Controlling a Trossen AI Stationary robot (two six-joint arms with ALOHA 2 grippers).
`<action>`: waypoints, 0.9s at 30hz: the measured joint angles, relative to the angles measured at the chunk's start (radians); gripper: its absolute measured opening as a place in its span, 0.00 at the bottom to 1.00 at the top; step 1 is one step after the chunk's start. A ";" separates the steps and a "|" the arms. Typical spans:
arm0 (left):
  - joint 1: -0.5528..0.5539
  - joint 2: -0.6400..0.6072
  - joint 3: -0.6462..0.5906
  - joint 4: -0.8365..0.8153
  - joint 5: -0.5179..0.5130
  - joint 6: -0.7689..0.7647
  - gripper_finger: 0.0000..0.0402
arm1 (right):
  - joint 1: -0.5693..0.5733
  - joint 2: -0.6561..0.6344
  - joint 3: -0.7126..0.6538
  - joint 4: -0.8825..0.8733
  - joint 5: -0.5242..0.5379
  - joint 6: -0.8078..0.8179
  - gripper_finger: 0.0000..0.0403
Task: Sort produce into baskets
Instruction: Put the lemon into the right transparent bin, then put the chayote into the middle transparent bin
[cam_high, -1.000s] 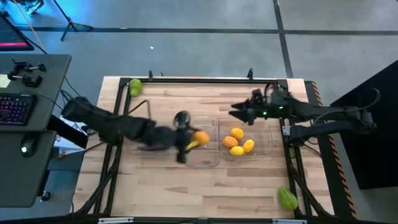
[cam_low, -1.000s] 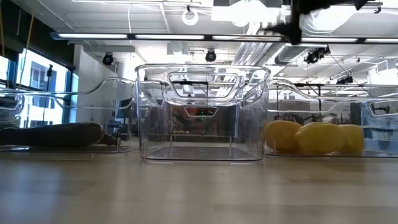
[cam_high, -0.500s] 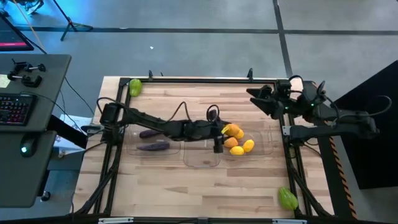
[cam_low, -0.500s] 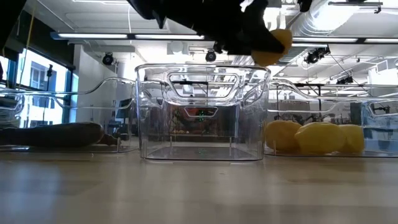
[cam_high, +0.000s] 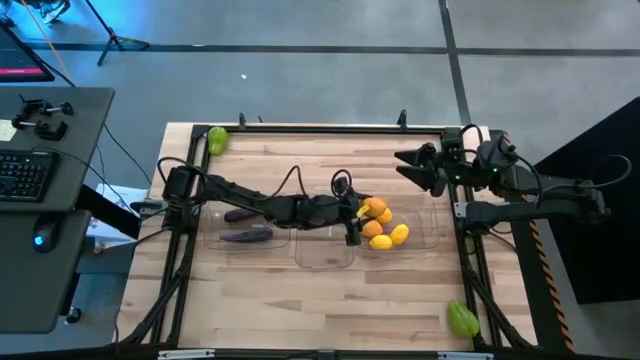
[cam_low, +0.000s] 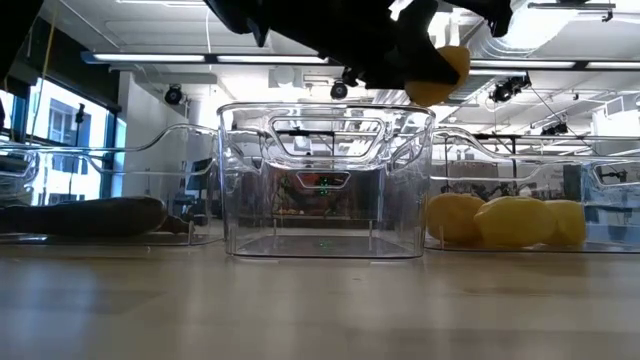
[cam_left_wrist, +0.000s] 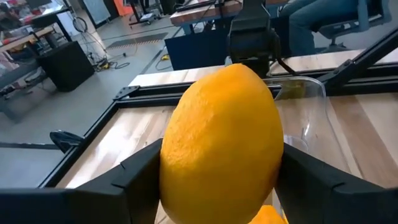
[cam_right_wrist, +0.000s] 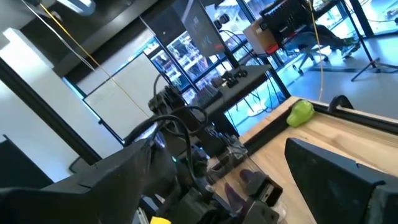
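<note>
My left gripper (cam_high: 360, 211) reaches across the table and is shut on an orange-yellow round fruit (cam_high: 375, 207), which it holds above the right clear bin (cam_high: 432, 232). The fruit fills the left wrist view (cam_left_wrist: 222, 149) and shows high up in the low view (cam_low: 446, 64). That bin holds lemons and orange fruits (cam_high: 383, 231). The middle bin (cam_high: 325, 252) has nothing in it. The left bin (cam_high: 214, 238) holds two purple eggplants (cam_high: 246, 226). My right gripper (cam_high: 408, 166) is open and empty, off the table near the far right. My left gripper pinches the fruit's two opposite sides (cam_left_wrist: 171, 163) between its two fingers (cam_left_wrist: 132, 180). The fingers come level from the table's left. The fruit is lifted clear, above the right bin's left part.
One green pear-shaped piece (cam_high: 217, 140) lies at the table's far left corner and shows in the right wrist view (cam_right_wrist: 300, 113). Another (cam_high: 462, 319) lies near the front right corner. Bare wood lies along the front of the bins.
My left gripper has carried the fruit from over the middle bin toward the table's right, to above the right bin, still shut on it. My right gripper has drawn back toward the table's right and far edge.
</note>
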 joint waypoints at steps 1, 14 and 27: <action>0.000 0.000 0.000 -0.001 0.000 -0.006 0.63 | 0.000 0.000 0.000 -0.001 0.000 0.000 0.90; -0.007 -0.040 0.000 -0.083 -0.003 0.015 0.89 | 0.000 0.000 0.000 -0.002 0.001 -0.007 0.90; -0.112 -0.420 0.000 -0.710 0.013 -0.204 0.89 | 0.077 0.063 0.002 -0.021 0.029 0.113 0.90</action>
